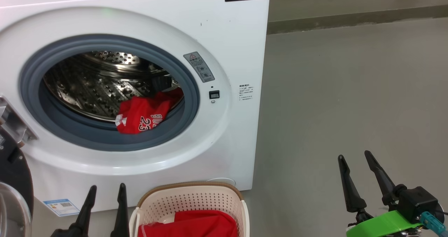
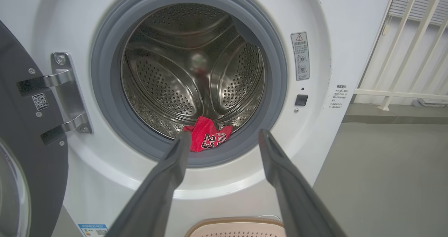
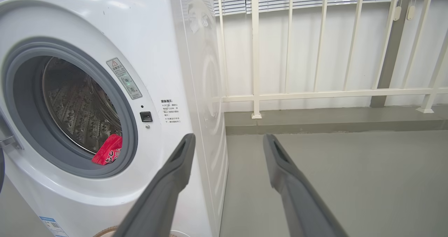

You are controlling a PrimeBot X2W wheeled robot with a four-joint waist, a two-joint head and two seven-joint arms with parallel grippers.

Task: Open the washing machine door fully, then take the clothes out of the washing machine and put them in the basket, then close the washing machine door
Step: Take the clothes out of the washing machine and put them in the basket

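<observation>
Black-fingered left gripper (image 1: 108,187) aims at washing machine (image 1: 227,37), jaws apart, empty; right gripper (image 1: 354,154) also spread, empty.

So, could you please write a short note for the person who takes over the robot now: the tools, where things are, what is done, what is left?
Left tool: open, empty, low before the washing machine, pointing toward the drum.
Right tool: open, empty, off to the right above the floor.
Door: swung open to the left.
Basket: on the floor below the drum opening, a red garment inside.
Red jersey: at the front bottom of the drum.
Done: door open; one garment in the basket.
Left: move the jersey to the basket, close the door.
</observation>
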